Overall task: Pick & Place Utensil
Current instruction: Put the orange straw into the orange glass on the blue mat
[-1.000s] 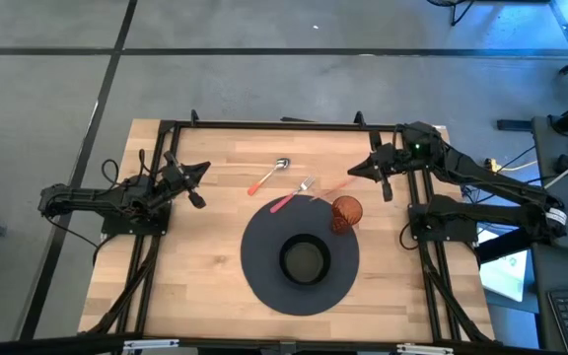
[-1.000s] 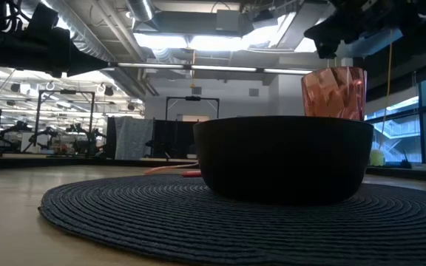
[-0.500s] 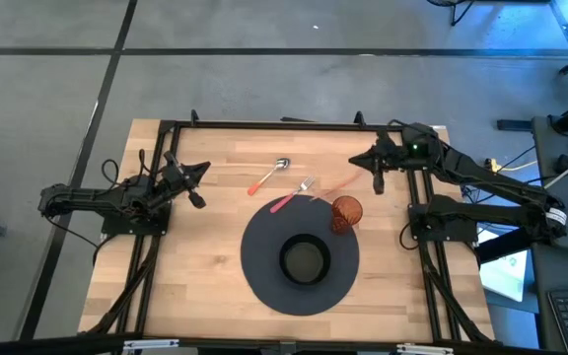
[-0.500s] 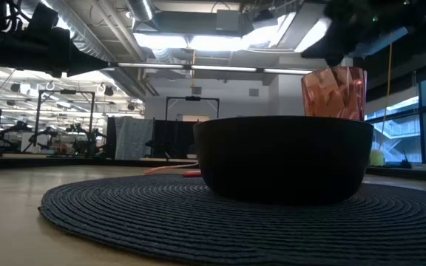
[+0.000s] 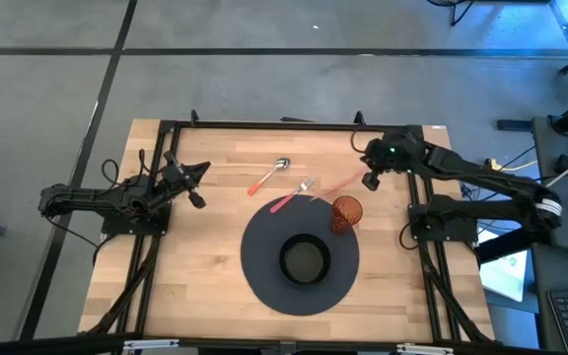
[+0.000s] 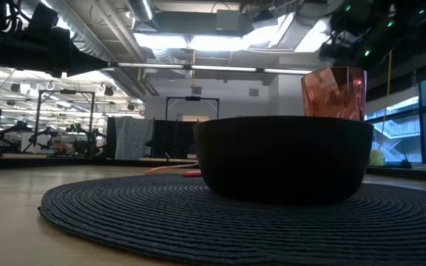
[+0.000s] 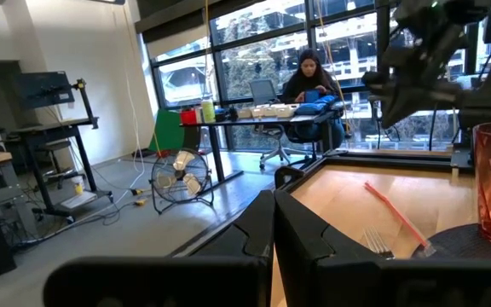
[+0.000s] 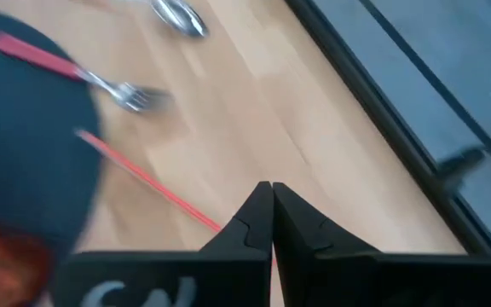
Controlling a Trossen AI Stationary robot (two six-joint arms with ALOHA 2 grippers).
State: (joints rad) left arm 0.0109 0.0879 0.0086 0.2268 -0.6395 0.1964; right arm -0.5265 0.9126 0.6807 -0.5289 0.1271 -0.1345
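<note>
Though round, woven dark placemat (image 5: 264, 264).

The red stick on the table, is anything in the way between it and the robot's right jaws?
Nothing visible. The right gripper hangs just beyond the far end of the thin red stick, jaws shut, with only bare table between. The glass and fork lie off to the side.

My two dark jointed arms are matte black with black cables; right arm (image 5: 461, 176) shows a green light, right claw (image 8: 266, 223) has wedge-shaped black fingers.
</note>
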